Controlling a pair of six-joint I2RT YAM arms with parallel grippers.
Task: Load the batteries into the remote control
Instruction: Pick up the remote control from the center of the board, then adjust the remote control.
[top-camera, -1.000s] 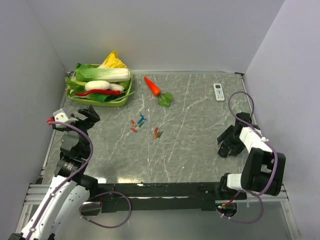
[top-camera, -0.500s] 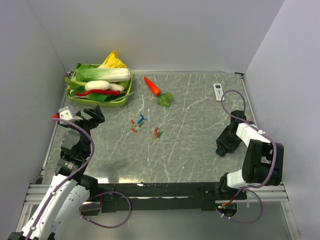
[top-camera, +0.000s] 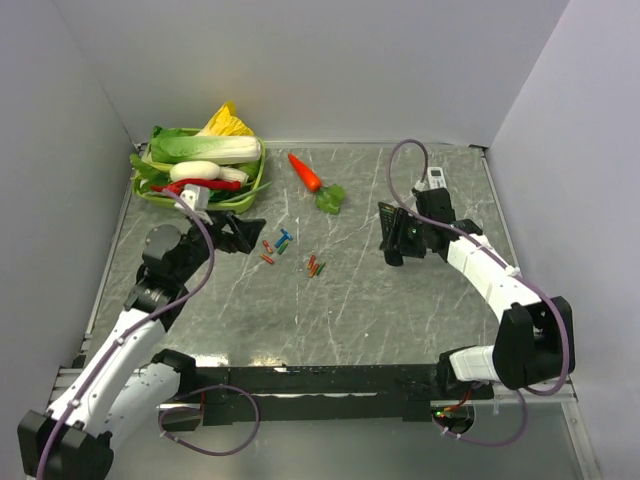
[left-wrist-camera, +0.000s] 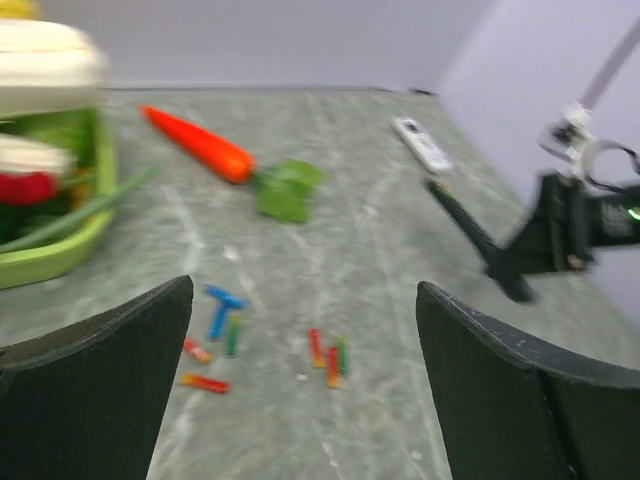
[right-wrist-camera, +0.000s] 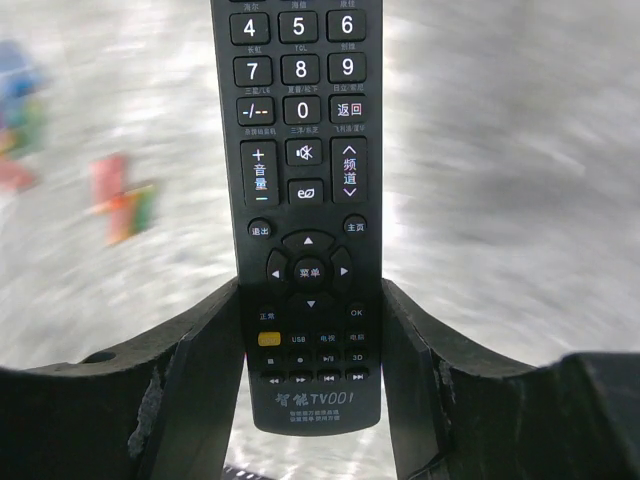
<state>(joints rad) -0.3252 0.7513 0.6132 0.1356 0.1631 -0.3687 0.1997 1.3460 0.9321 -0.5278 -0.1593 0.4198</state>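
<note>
The black remote control (right-wrist-camera: 305, 190) is clamped between my right gripper's (right-wrist-camera: 310, 292) fingers, buttons toward the camera, lifted off the table. In the top view the right gripper (top-camera: 402, 240) holds the remote (top-camera: 388, 228) right of table centre. The batteries lie in two small groups: red, blue and green sticks (top-camera: 275, 246) and red, orange and green sticks (top-camera: 315, 266). My left gripper (top-camera: 243, 236) is open and empty just left of them; its wrist view (left-wrist-camera: 303, 295) shows both groups (left-wrist-camera: 215, 335) (left-wrist-camera: 330, 357) between the fingers.
A green tray (top-camera: 238, 205) of vegetables stands at the back left. An orange carrot (top-camera: 305, 172) with a green top lies behind the batteries. A white remote (top-camera: 437, 178) lies at the back right, just behind my right arm.
My right gripper has carried the black remote up from the right near side toward the table's middle. My left gripper has swung right, close to the batteries.
</note>
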